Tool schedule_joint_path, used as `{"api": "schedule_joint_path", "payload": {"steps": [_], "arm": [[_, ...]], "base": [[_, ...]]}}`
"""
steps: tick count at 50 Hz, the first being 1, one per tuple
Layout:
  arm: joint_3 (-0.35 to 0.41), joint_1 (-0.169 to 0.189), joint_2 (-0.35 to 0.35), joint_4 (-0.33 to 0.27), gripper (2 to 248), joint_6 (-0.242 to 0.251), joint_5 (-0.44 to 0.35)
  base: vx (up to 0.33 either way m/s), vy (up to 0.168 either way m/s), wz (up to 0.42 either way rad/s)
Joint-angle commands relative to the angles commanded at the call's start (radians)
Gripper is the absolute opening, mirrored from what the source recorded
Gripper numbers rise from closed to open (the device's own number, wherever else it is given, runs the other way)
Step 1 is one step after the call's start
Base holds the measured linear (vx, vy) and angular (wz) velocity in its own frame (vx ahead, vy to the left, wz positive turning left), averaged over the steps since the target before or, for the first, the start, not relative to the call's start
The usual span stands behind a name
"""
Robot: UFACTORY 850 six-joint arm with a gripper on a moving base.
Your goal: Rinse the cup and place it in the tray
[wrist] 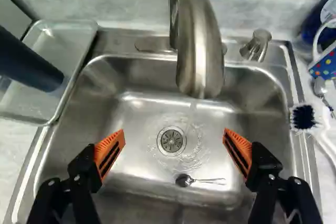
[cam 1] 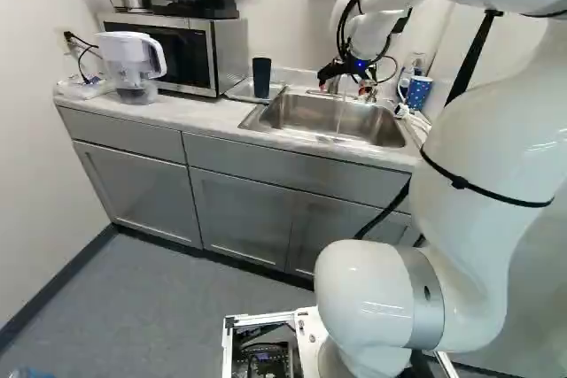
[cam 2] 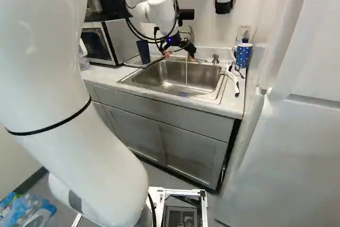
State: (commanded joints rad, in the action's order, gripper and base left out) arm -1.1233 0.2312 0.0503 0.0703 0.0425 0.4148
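The gripper [cam 1: 349, 88] hangs over the sink [cam 1: 288, 117] in the left base view. In the wrist view the gripper [wrist: 174, 136] is open, its orange pads wide apart with nothing held between them. A dark blue cup [wrist: 31, 64] stands in the clear, shallow tray [wrist: 73, 40] on the counter beside the sink, well outside one finger. The left base view also shows this cup [cam 1: 261, 77] upright, left of the sink. Water runs from the faucet [wrist: 199, 51] into the basin, near the drain.
A small spoon [wrist: 185, 180] lies in the basin. Beyond the sink's other side are a brush [wrist: 303, 117] and a dotted mug [cam 2: 243, 55]. A microwave [cam 1: 168, 50] and a water pitcher [cam 1: 130, 64] stand left of the tray in the left base view.
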Motion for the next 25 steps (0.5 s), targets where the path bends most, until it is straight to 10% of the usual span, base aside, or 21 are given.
{"api": "schedule_joint_path", "payload": {"steps": [25], "arm": [[0.0, 0.0, 0.0, 0.018, 247, 0.0, -0.071]], "base": [[0.0, 0.0, 0.0]]}}
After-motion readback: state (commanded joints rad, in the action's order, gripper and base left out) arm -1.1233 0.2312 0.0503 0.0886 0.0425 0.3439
